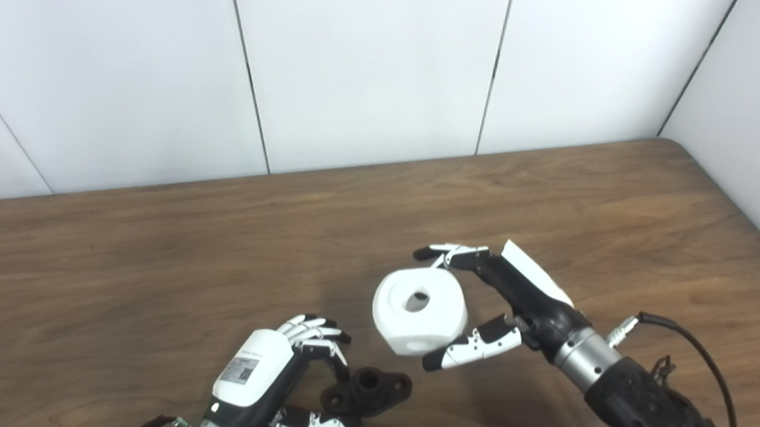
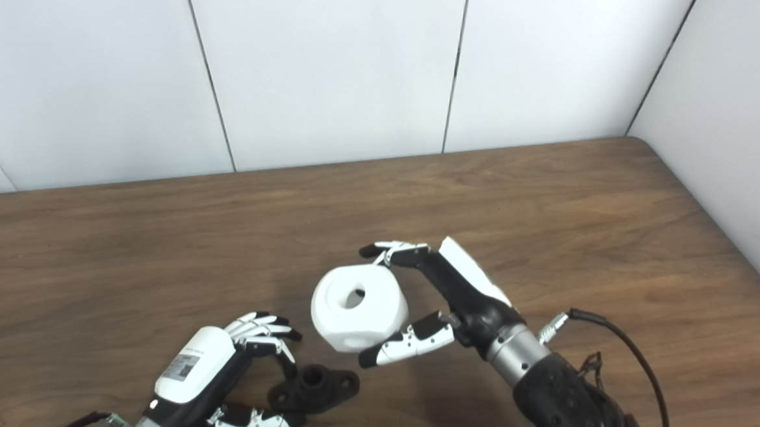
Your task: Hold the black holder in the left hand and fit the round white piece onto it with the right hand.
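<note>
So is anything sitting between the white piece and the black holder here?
Nothing visible. The right hand holds the round white piece up and right of the black holder in the left hand; only bare table shows between them.

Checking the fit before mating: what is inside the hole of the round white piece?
The round white piece, held in the right hand, has a dished top around a central hole. A grey inner wall shows inside, with a small dark spot near the top of the hole. The black holder is apart from it, in the left hand.
</note>
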